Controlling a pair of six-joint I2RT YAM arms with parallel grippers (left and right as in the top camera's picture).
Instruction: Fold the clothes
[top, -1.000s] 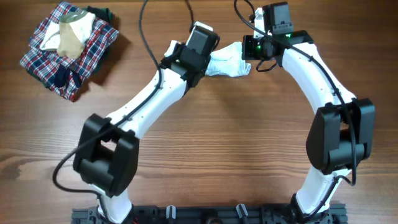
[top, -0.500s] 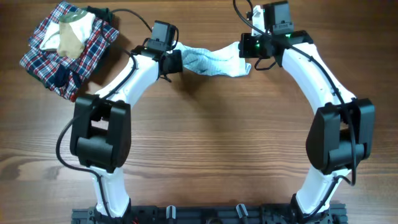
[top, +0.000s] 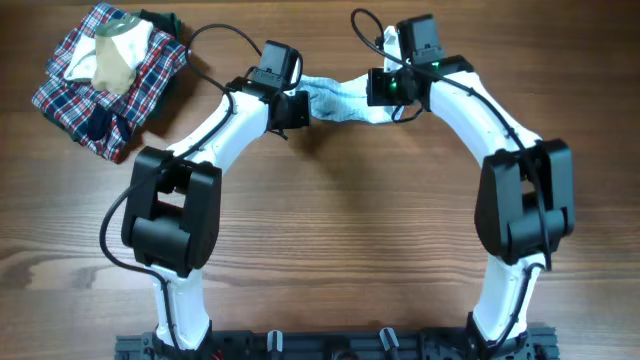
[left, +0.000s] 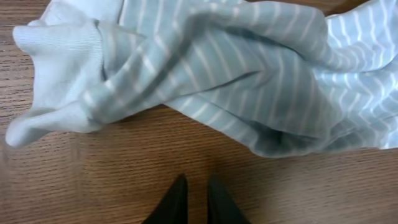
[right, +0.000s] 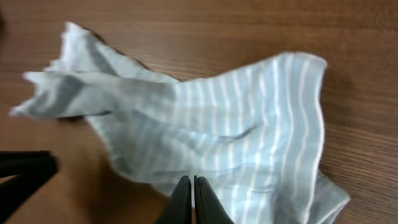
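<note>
Plaid garment (top: 110, 85) far-left; beige piece (top: 115, 55), maybe sock, atop.

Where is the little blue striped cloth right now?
In the overhead view, the small pale blue-and-white striped fabric garment lies at the far centre, stretched between the left pincer and the right pincer.

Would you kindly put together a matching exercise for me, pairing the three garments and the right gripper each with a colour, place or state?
Things:
1. striped garment
2. plaid garment
3. beige-cream garment
4. right gripper

Descriptions:
A. lying on top of the plaid garment
B. fingers pressed shut together
C. pale blue with thin white stripes
D. red, navy and white checks

Pairs: 1-C, 2-D, 3-A, 4-B
</note>
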